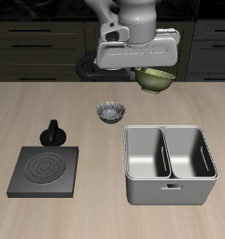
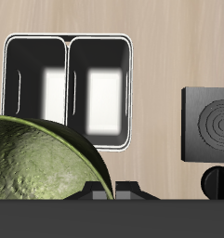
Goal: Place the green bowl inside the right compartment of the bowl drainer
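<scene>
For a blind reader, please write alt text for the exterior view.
The gripper holds the green bowl above the table's back part. Nearer the front edge stands the empty two-section bowl drainer, with a small grey-blue bowl and a black burner plate beside.

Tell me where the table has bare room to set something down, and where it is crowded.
Bare wood lies between the black burner plate and the bowl drainer, and along the table's front edge before the plate. Both drainer compartments look empty. It is tighter farther back, where the grey-blue bowl sits near the drainer's corner and the gripper holds the green bowl above the table.
</scene>
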